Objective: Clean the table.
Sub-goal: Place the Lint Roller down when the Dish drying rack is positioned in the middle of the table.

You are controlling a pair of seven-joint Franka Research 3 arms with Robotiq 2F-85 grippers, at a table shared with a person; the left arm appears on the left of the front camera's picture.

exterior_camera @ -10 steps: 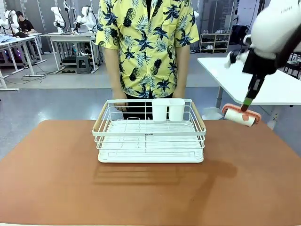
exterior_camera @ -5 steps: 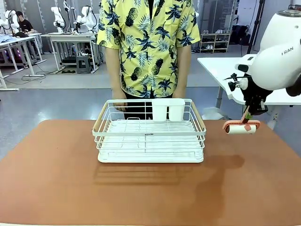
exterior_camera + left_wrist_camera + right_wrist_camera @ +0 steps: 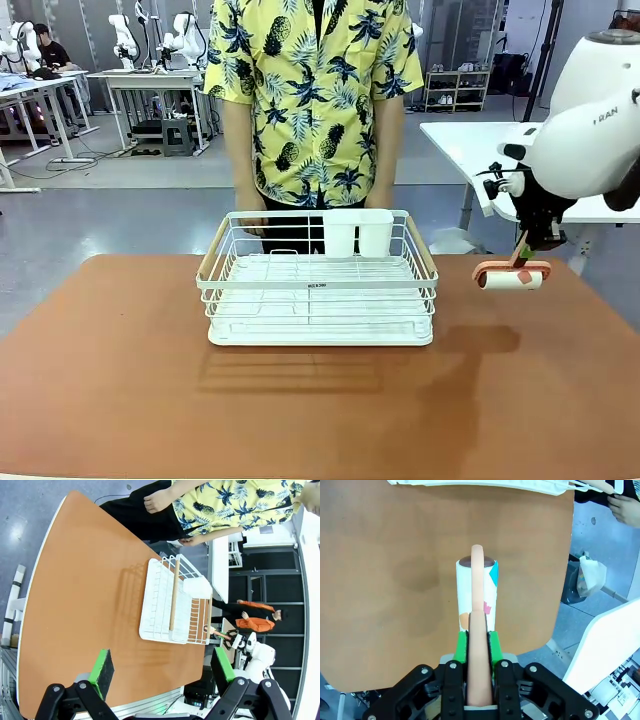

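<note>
Grey polished floor (image 3: 120,215), white-topped side table (image 3: 520,165) at right, grey workbenches (image 3: 150,75) far left w/ cables beneath, low shelf rack (image 3: 457,88) by back wall, dark tripod pole (image 3: 548,45), even indoor lighting

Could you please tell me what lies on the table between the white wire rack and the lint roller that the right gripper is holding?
Nothing: in the front view, bare table separates the wire rack from the lint roller.

Partial lettering "RAN" on the right arm's white housing (image 3: 600,115); rack label unreadable.
</note>
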